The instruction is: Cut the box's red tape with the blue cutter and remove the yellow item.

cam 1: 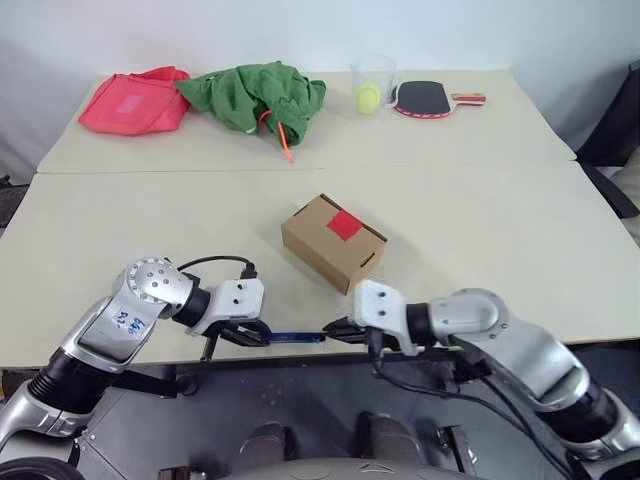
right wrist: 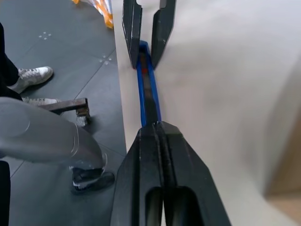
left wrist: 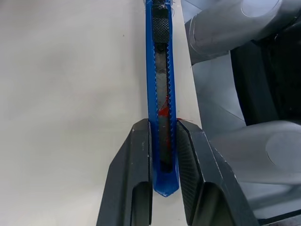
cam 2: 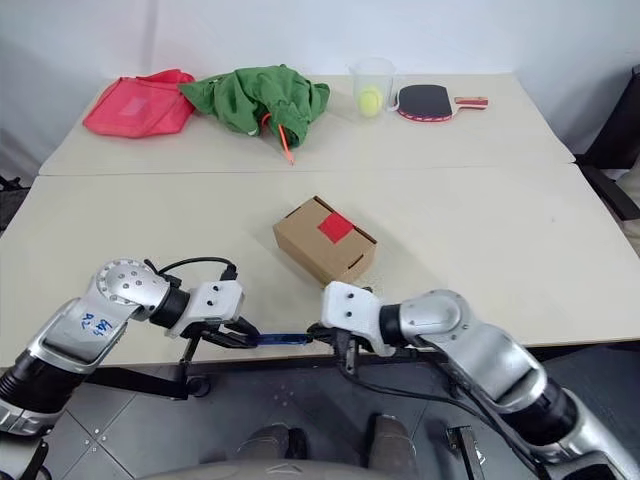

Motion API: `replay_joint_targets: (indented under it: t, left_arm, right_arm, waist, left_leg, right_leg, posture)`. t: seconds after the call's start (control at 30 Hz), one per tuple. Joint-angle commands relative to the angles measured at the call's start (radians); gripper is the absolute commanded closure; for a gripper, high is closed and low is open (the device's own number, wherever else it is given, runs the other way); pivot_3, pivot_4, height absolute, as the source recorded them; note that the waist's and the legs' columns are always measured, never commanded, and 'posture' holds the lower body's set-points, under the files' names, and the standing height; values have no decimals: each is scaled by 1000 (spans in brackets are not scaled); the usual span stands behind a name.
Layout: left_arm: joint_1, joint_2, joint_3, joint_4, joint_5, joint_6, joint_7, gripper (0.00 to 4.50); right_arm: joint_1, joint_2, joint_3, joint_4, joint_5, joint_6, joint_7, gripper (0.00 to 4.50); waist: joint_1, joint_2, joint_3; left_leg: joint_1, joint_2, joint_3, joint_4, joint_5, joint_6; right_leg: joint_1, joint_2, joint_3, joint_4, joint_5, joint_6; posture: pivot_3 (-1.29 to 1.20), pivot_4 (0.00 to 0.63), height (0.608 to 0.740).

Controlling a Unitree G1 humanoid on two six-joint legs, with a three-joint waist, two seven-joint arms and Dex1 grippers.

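Now blue cutter (cam 1: 296,338) between left gripper (cam 1: 240,334) and right gripper (cam 1: 340,331).

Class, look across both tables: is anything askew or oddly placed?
Yes: the small brown cardboard box sits turned at an angle to the table edge, and the crumpled green cloth has an orange-red stick poking out.

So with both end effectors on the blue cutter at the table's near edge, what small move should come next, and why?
Probably the right end effector should push the slider to extend the blade. It is shut at one end of the blue cutter, whose other end the left end effector clamps, and the red tape on the box is uncut.
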Motion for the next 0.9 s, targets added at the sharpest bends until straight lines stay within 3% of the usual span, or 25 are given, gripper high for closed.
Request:
replay_joint_targets:
  t: [0.03,0.5,0.9]
  left_arm:
    - [34,19,-28,-15,13,22,-3,4106]
    - [-1,1,-58,2,17,52,-6,4106]
    - [-18,-3,-66,-13,6,83,-8,4106]
  right_arm:
    - [-20,18,21,11,-44,-26,-1,4464]
    - [6,25,77,75,-140,-106,65,4464]
    - [-8,107,107,149,-202,-155,69,4464]
  waist:
    - [1,0,0]
    - [1,0,0]
    - [2,0,-1]
  left_leg:
    - [0,0,0,0,0,0]
    - [0,0,0,0,0,0]
    - [0,0,0,1,0,0]
  right_leg:
    - [0,0,0,0,0,0]
    - [0,0,0,0,0,0]
    - [0,0,0,1,0,0]
  posture:
    - [0,150,740]
    - [0,150,740]
    - [0,150,740]
